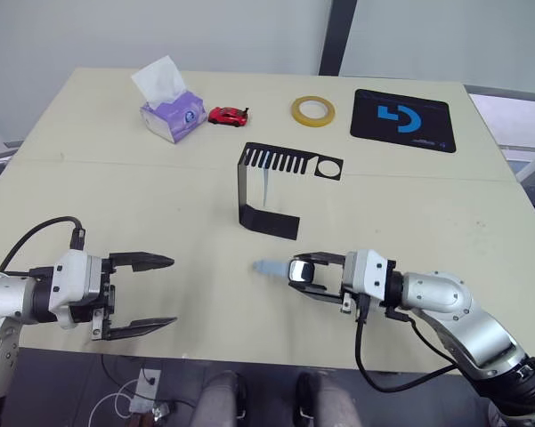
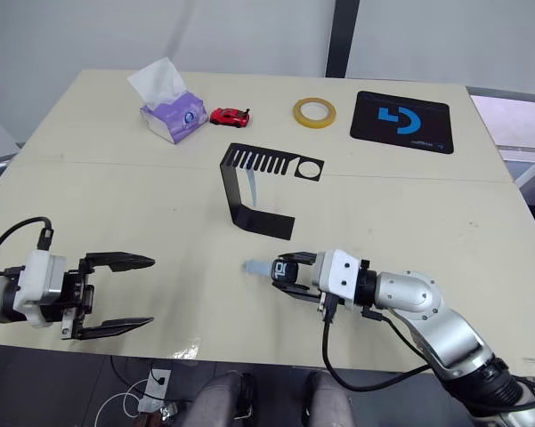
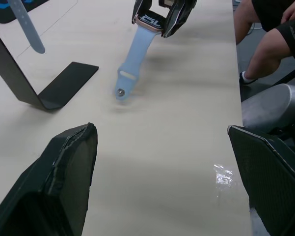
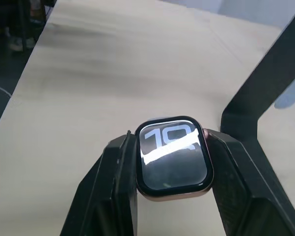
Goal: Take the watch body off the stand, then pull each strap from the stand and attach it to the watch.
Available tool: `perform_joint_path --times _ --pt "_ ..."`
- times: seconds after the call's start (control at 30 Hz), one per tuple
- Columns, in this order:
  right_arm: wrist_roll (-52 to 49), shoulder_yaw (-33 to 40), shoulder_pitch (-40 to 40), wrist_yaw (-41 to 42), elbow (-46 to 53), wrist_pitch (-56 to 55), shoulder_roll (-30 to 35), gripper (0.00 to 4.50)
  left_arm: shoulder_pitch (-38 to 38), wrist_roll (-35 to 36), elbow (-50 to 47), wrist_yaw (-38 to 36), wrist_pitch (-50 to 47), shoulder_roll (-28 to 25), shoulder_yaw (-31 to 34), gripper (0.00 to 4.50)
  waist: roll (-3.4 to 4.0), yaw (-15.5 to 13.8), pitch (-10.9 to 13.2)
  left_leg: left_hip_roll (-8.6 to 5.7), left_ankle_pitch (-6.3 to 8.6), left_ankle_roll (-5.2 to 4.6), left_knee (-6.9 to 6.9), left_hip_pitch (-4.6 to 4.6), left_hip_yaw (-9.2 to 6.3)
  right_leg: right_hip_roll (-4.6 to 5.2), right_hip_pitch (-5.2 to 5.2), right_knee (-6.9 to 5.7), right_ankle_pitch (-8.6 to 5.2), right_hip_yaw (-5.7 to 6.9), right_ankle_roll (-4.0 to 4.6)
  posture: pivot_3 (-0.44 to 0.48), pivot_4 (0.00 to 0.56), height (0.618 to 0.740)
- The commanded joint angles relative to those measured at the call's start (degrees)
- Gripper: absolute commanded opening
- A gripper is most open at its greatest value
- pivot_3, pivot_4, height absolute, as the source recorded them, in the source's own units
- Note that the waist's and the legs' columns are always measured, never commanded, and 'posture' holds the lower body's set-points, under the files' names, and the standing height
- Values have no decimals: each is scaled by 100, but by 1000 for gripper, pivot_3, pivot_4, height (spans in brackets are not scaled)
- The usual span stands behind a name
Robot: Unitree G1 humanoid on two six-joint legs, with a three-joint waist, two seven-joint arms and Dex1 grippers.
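head views —
counter (image 1: 427,205): pale, wide, carries everything.
stand (image 1: 265,189): black bent sheet near the middle of the counter, foot on the surface, slotted top plate pointing right.
hanging strap (image 1: 264,184): pale blue, hangs from a slot under the stand's top plate.
right gripper (image 1: 310,271): low over the near counter, right of centre, fingers closed on the watch body (image 1: 301,270).
attached strap (image 1: 269,267): pale blue, sticks out left from the watch, tip above the counter.
left gripper (image 1: 145,295): near left edge, fingers spread wide, nothing between them.
far side: tissue box (image 1: 171,111), red toy car (image 1: 228,115), yellow tape roll (image 1: 312,110), black mouse pad (image 1: 402,119).

left wrist view —
left fingers (image 3: 64,182): far apart, empty, above bare counter.
watch: held in the right gripper, the blue strap hanging above the counter beside the stand's foot.
person's legs (image 3: 265,39): beyond the counter edge.

right wrist view —
watch: clamped by its sides between both right fingers (image 4: 108,182), screen lit with light digits.
stand: black upright just beyond it.
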State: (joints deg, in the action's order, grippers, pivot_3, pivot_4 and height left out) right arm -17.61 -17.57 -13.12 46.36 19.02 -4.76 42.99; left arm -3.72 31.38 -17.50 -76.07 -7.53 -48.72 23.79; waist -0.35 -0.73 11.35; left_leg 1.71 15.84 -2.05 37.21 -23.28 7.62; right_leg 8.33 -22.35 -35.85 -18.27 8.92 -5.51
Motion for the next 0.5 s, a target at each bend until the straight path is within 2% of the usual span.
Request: perform_joint_path --times 0.03,0.17,0.37,0.5 --pt "320 44 -72 241 -82 -522 -201 1651 -62 118 -172 39 154 24 55 4500 0 33 0 2 -1 1 -1 0 -1 1 0 -2 0 -1 0 0 150 740" --pt "365 12 -204 384 -133 -493 -509 1651 -138 149 -209 57 180 13 92 4500 0 86 0 3 -1 3 -1 0 -2 3 -1 -2 0 -1 1 0 150 740" --pt "-198 -259 -558 537 -25 803 -1227 1651 -194 350 -150 -30 44 -177 290 4500 0 125 0 7 -3 6 -2 2 -5 2 -3 -9 0 -5 2 0 150 740" --pt "150 -469 -749 451 -354 1447 -1418 1651 -210 414 -147 -33 10 -251 316 4500 0 128 -1 4 -3 5 -2 2 -6 6 -2 -9 0 -24 3 0 150 740"
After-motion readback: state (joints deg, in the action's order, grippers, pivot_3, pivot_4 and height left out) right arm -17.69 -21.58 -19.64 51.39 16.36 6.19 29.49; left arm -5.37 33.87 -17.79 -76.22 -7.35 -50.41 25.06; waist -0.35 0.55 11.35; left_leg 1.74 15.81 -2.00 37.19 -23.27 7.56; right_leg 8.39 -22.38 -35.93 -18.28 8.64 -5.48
